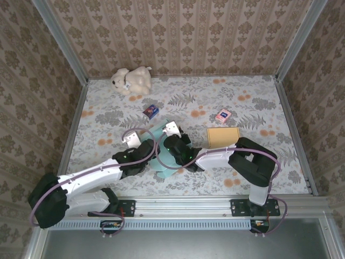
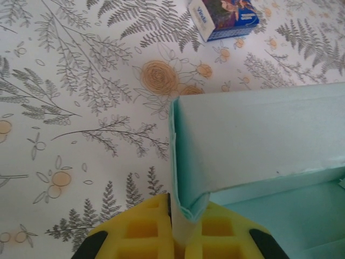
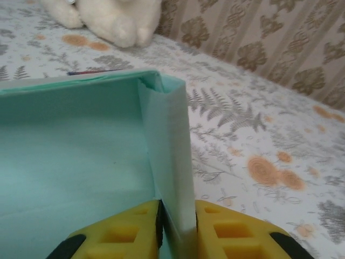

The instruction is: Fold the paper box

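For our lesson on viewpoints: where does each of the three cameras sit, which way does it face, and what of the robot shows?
Top external: above and behind the bases, looking down on the table; both arms show.
Left wrist: low, looking along the left fingers pinching a wall of the paper box, toward the blue carton.
Right wrist: low, right fingers pinching the box too, facing the plush toy.
Shared: both wrist views show the box.
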You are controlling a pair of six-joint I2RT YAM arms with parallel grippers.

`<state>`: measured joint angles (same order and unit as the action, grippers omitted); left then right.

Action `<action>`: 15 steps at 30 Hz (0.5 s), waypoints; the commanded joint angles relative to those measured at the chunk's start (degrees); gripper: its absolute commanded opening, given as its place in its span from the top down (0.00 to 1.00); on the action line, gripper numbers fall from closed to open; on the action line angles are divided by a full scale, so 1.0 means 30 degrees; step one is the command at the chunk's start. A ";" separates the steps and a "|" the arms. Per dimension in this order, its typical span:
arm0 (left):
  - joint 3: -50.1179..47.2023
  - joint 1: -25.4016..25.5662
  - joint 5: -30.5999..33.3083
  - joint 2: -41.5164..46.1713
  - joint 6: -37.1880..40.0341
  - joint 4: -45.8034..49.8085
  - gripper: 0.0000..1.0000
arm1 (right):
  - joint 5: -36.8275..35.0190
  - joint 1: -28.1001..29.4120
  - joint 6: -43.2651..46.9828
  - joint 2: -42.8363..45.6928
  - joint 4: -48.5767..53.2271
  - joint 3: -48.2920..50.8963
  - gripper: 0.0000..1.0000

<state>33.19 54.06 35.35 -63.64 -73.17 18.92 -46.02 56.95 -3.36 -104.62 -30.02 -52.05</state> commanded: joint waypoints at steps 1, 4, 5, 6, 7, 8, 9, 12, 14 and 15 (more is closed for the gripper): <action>0.0637 0.0231 0.1359 -0.0165 -0.1069 0.0801 1.00 | 0.2718 -0.0670 -0.1000 0.0734 0.1212 0.0590 0.74; 0.0651 0.0234 0.1707 -0.0483 -0.1041 0.0685 1.00 | 0.5767 -0.0687 -0.1574 0.1441 0.0828 0.1070 0.66; 0.0681 0.0238 0.1846 -0.0618 -0.0976 0.0670 1.00 | 0.6705 -0.0701 -0.1713 0.1668 0.0833 0.1201 0.63; 0.0716 0.0231 0.1964 -0.0768 -0.0882 0.0619 1.00 | 0.7577 -0.0683 -0.1766 0.1928 0.0849 0.1347 0.60; 0.0758 0.0235 0.2053 -0.0885 -0.0876 0.0611 1.00 | 0.8109 -0.0673 -0.1850 0.2158 0.0935 0.1447 0.59; 0.0763 0.0205 0.2141 -0.1014 -0.0846 0.0607 1.00 | 0.8567 -0.0680 -0.2046 0.2457 0.0979 0.1647 0.57; 0.0762 0.0210 0.2216 -0.1129 -0.0815 0.0525 1.00 | 0.8870 -0.0700 -0.2215 0.2806 0.1008 0.1925 0.56; 0.0613 0.0148 0.2360 -0.1338 -0.0313 0.0037 1.00 | 0.9213 -0.0698 -0.2779 0.4006 0.1211 0.2853 0.54; 0.0577 0.0072 0.2575 -0.1466 0.0409 -0.0220 1.00 | 0.9389 -0.0701 -0.2982 0.5051 0.1475 0.3506 0.54; 0.0647 -0.0023 0.2683 -0.1536 0.0992 -0.0317 1.00 | 0.9351 -0.0702 -0.3201 0.5702 0.1788 0.3799 0.53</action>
<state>33.32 54.35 40.25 -67.79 -73.30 19.70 -21.37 54.89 -10.00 -92.55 -27.05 -42.83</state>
